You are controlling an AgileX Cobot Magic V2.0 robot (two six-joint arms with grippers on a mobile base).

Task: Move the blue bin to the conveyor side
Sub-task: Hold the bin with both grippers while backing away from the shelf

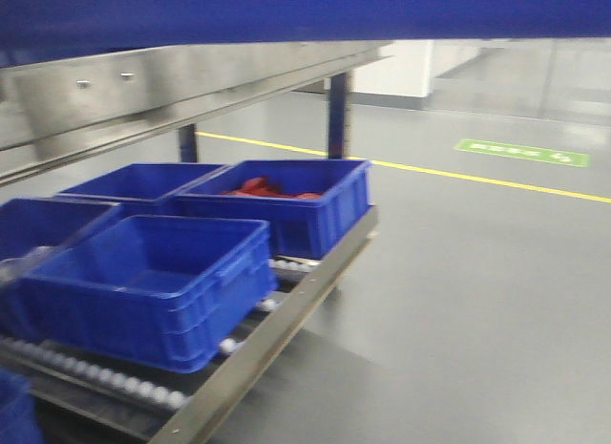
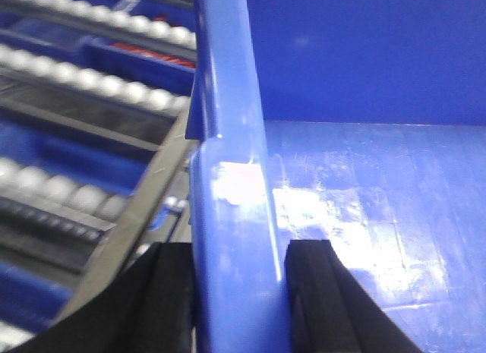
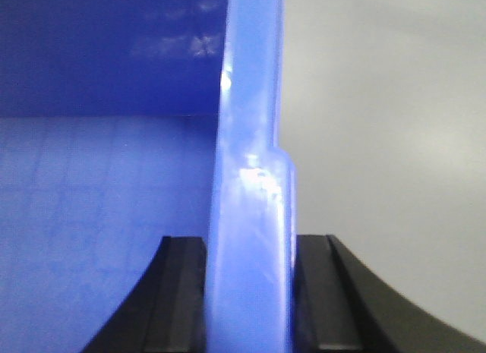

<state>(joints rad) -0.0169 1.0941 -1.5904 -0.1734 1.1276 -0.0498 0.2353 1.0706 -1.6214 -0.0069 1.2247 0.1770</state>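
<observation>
Two pincers carry the load: the left gripper has its black pads closed on one wall of the blue bin, and the right gripper grips the opposite wall the same way. The bin seems to hang between the arms, off the rack, with bare floor beyond its right side. Glossy plastic pinched only at the rim gives little purchase. If one arm leads the other, or the base swings sharply, I'd expect a wall to slide through the pads or the bin to tip about the two grip points. Its left wall runs close beside the rack's edge and rollers, so a drift that way could knock the frame, the steel rail or the rack bins at the rack's near corner. The conveyor is in no view, so the length of the carry cannot be judged. The front view is blurred and shows what I take for the carried bin only as a blue band along its top edge. Both wrist views cut the pads off low down, so their depth of bite is unclear. Only part of the bin's floor shows, and it looks bare. Red things in the far rack bin are too smeared to name.
</observation>
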